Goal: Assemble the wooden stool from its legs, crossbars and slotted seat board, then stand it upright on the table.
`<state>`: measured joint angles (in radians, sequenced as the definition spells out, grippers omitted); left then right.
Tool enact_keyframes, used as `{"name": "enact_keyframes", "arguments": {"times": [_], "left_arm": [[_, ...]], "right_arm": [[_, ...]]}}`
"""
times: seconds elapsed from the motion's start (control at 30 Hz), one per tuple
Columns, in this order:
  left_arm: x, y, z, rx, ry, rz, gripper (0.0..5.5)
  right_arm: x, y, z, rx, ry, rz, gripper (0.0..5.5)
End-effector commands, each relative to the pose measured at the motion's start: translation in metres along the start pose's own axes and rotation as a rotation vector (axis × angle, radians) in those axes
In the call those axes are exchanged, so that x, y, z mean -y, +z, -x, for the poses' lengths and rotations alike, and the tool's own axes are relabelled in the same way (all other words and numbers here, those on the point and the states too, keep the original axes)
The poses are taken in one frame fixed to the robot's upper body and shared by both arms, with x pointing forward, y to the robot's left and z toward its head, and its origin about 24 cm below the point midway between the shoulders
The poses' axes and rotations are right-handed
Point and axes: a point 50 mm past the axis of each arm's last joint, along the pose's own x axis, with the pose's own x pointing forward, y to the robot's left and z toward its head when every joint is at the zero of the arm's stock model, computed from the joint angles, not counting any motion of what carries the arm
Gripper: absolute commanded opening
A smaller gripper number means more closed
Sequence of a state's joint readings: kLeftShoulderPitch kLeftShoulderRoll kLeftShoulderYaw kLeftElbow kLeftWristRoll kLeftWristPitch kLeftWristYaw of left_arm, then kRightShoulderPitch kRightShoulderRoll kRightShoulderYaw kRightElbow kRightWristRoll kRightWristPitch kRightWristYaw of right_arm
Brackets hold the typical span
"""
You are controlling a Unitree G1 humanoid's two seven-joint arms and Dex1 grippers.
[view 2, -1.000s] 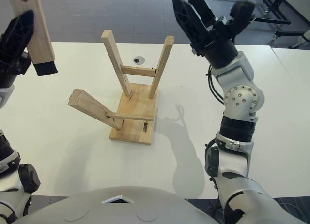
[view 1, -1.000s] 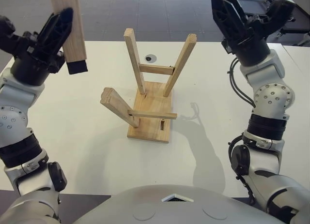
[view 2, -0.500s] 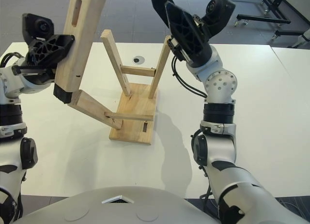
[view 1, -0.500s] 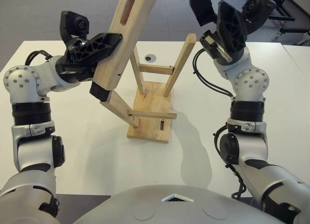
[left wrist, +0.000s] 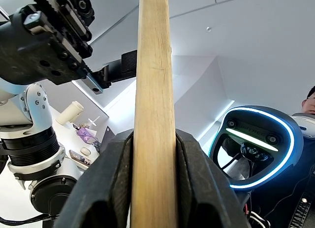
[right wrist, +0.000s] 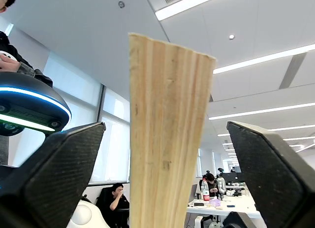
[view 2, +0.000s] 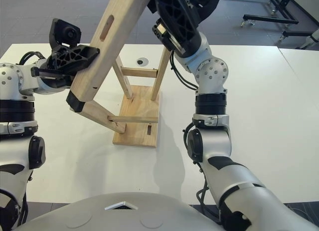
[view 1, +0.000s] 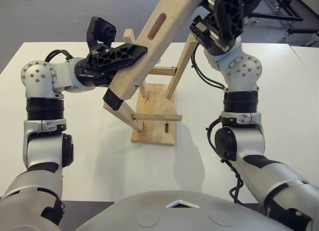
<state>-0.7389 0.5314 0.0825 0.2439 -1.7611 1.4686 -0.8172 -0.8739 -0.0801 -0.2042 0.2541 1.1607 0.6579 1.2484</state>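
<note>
My left gripper (view 1: 119, 56) is shut on a long wooden leg (view 1: 155, 34) with a slot and a black end cap (view 1: 110, 98). The leg slants above the stool, its upper end between the wide-apart fingers (right wrist: 54, 174) of my open right gripper (right wrist: 170, 154). On the table lies the slotted seat board (view 1: 158, 132). Two legs (view 1: 182, 66) rise from it, joined by a crossbar (view 1: 162, 70). A third leg (view 1: 122, 114) leans outward to the left, with a lower crossbar (view 1: 157, 117) running from it over the board.
The white table (view 1: 89, 156) has open room on both sides of the stool. A small round hole (view 2: 141, 62) sits in the table behind the stool. Dark floor and metal frames (view 1: 294, 16) lie beyond the far edge.
My left arm swung the held leg from upright at the far left to a slant over the stool. My right gripper moved left until its fingers straddled the leg's upper end.
</note>
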Motion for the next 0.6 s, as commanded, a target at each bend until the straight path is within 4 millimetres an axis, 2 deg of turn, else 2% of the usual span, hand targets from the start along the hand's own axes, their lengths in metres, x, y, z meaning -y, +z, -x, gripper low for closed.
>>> {"name": "enact_keyframes", "arguments": {"times": [0.03, 0.4, 0.5, 0.6], "left_arm": [[0.001, -0.003, -0.003, -0.036, -0.006, 0.018, 1.00], [-0.003, -0.008, -0.005, -0.046, -0.007, 0.046, 1.00], [-0.002, -0.010, -0.006, -0.046, -0.001, 0.001, 1.00], [0.002, -0.008, -0.009, 0.002, -0.005, -0.148, 1.00]], "right_arm": [[-0.005, 0.000, -0.016, -0.012, 0.077, -0.008, 4.04], [-0.017, -0.004, -0.021, -0.025, 0.139, -0.022, 2.24], [-0.019, -0.003, -0.020, -0.012, 0.146, -0.029, 2.09], [-0.021, -0.002, -0.020, -0.006, 0.162, -0.025, 2.09]]}}
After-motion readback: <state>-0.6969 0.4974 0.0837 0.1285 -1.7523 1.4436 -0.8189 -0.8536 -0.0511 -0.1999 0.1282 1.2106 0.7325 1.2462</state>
